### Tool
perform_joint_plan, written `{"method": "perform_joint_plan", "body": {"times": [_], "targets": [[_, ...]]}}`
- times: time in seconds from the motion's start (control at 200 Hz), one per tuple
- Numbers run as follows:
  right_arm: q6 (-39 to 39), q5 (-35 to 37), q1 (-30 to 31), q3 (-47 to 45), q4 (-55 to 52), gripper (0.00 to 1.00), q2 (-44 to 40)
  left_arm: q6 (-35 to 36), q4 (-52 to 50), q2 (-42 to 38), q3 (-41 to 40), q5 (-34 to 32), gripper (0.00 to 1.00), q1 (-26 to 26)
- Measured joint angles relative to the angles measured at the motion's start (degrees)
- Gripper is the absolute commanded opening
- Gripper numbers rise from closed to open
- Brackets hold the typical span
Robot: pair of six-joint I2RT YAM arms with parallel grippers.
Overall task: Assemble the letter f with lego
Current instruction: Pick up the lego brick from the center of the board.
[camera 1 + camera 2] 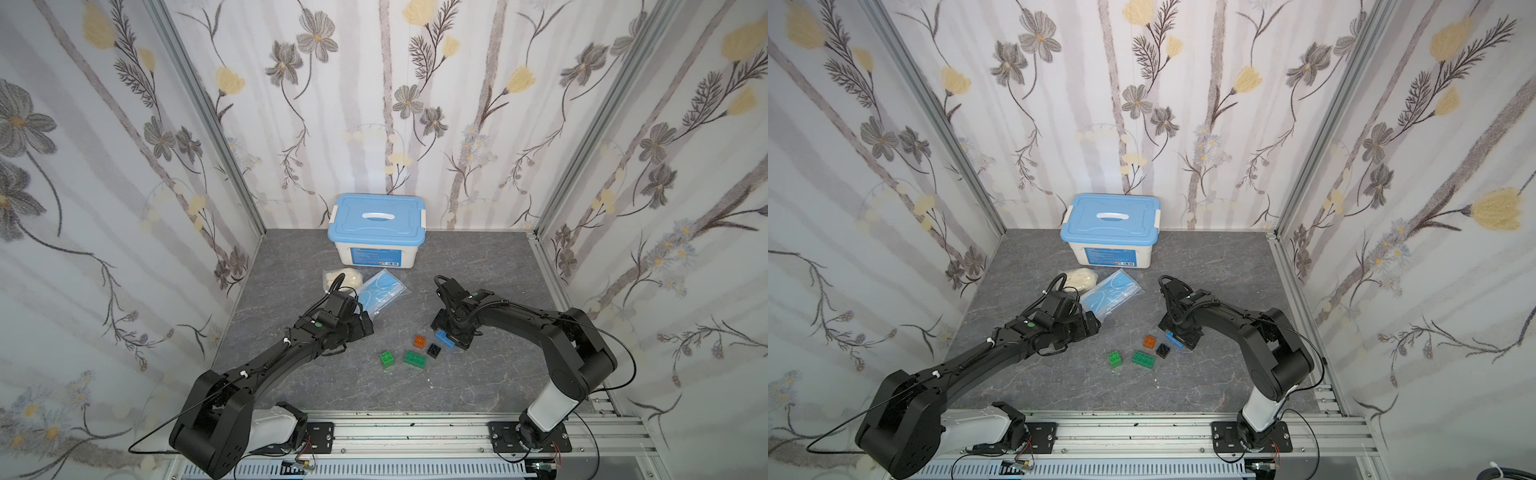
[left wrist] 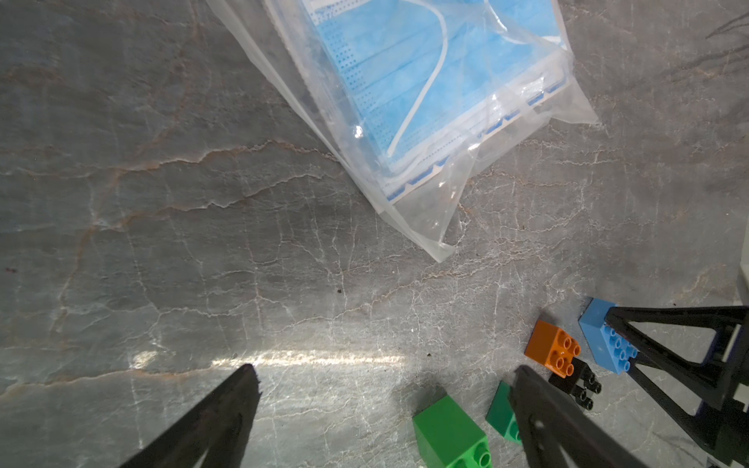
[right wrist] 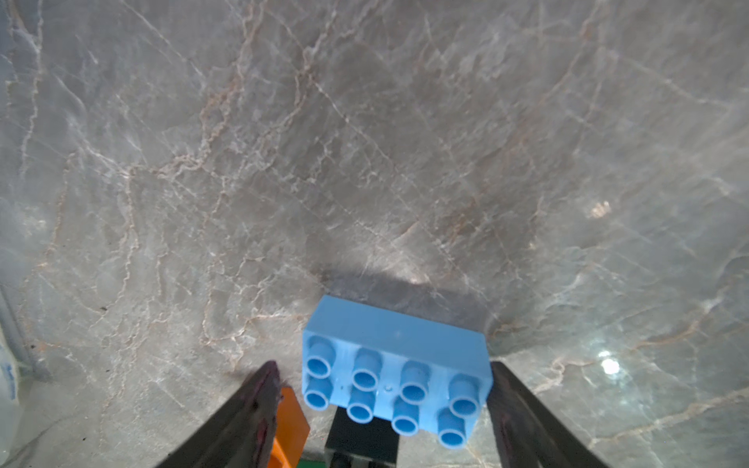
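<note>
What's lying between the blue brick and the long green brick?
The black brick sits between the blue brick and the long green brick, as both top views show.

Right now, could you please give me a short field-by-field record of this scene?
Left claw: open, empty, above the table.
Right claw: open, astride the blue brick, not yet clamped.
Loose bricks: orange brick, black brick, square green brick, long green brick; none joined.
Assembly: not started.
Clutter: face masks pack, blue-lidded box.

Bright even light; glare streak on table [image 2: 308, 358]; soft shadows; wrist views soft; wide-angle bowing at edges
</note>
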Motion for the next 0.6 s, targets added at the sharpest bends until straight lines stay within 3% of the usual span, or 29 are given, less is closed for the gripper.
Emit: {"method": "perform_joint_plan", "body": {"times": [0.6], "targets": [[-0.7, 1.53, 0.72, 1.9, -2.34, 0.66, 1.38, 0.0, 0.13, 0.02, 0.0, 0.33, 1.0, 0.02]]}}
